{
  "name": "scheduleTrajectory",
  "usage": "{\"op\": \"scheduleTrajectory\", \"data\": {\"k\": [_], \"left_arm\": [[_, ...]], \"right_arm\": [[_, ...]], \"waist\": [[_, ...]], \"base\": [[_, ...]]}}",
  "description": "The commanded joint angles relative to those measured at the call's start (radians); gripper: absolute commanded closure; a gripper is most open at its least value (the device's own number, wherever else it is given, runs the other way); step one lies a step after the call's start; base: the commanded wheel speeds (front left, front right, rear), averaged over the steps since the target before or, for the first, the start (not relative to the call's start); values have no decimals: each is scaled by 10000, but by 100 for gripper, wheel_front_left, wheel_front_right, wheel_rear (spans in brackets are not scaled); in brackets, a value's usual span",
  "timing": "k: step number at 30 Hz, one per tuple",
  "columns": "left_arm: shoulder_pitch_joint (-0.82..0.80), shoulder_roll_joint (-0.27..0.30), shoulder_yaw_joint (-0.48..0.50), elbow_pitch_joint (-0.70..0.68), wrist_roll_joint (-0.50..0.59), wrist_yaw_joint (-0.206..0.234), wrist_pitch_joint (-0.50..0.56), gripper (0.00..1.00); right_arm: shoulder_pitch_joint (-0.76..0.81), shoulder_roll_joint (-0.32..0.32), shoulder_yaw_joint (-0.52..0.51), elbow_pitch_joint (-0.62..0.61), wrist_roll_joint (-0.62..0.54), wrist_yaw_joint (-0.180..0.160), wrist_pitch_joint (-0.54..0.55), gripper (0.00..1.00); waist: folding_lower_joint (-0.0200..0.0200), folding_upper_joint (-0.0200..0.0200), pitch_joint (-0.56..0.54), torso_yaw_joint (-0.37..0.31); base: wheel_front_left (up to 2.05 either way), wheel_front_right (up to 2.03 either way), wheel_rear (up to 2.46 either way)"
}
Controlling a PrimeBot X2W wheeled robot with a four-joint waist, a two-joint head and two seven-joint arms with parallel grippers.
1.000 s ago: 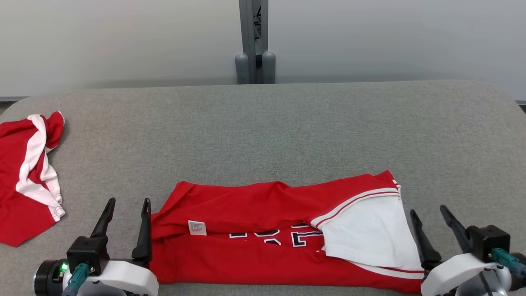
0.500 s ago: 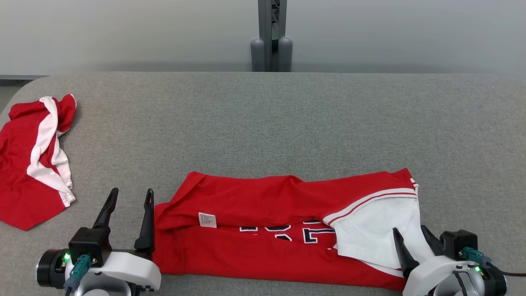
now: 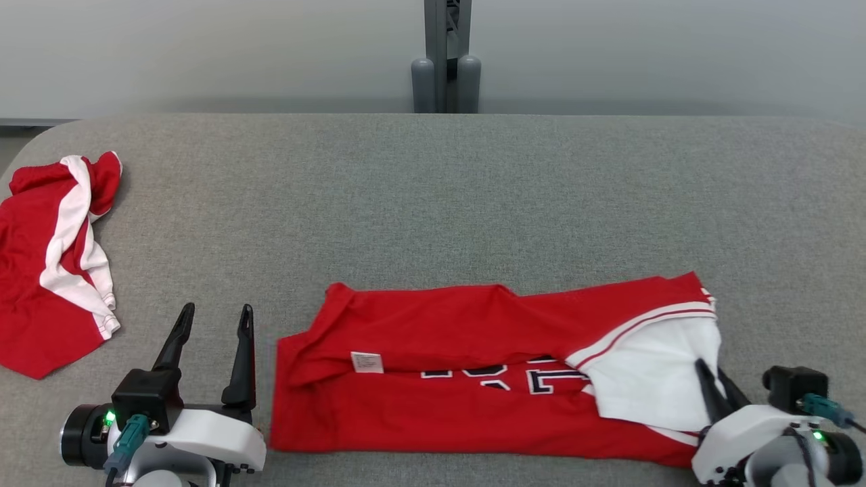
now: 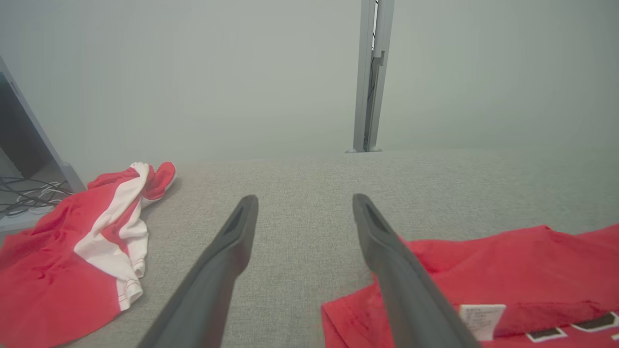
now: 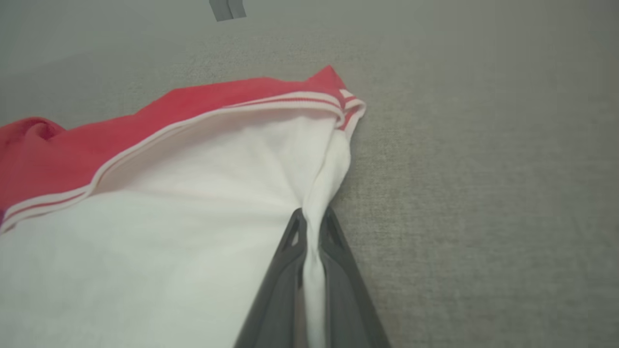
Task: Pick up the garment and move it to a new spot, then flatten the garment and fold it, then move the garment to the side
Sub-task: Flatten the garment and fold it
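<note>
Right hand [image 3: 709,370], spread a second ago, is pinching the white end of the folded red garment [image 3: 440,412]; left hand [image 3: 217,309] is hovering open.

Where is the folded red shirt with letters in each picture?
Head view: shirt low in the middle.
Left wrist view: shirt at lower right.
Right wrist view: shirt on the left, pinched by the right gripper.
Shared landmark: grey post near the top of each.
</note>
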State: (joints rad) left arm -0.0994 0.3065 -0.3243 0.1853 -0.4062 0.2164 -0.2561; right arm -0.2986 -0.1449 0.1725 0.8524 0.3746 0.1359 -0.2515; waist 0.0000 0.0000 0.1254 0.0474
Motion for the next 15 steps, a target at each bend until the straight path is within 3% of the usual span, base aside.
{"op": "scheduleTrajectory", "data": {"k": [1, 9, 13, 15], "left_arm": [[-167, 26, 60, -14, 24, -7, -34, 0], [-208, -40, 130, -9, 59, -41, -63, 0], [-108, -7, 241, -58, 38, -62, -63, 0], [-34, 14, 329, -107, 33, -53, -69, 0]], "right_arm": [[101, -376, -246, 174, 149, -91, -59, 100], [123, -975, -1219, -273, 183, -71, -164, 100], [-3, -664, -700, -1459, 72, -48, -165, 100], [23, -320, -4, -2767, 23, -50, -149, 100]], "waist": [[0, 0, 9, -45], [0, 0, 19, -307], [0, 0, 2, -545], [0, 0, -1, -647]], "base": [[0, 0, 0], [0, 0, 0], [0, 0, 0], [0, 0, 0]]}}
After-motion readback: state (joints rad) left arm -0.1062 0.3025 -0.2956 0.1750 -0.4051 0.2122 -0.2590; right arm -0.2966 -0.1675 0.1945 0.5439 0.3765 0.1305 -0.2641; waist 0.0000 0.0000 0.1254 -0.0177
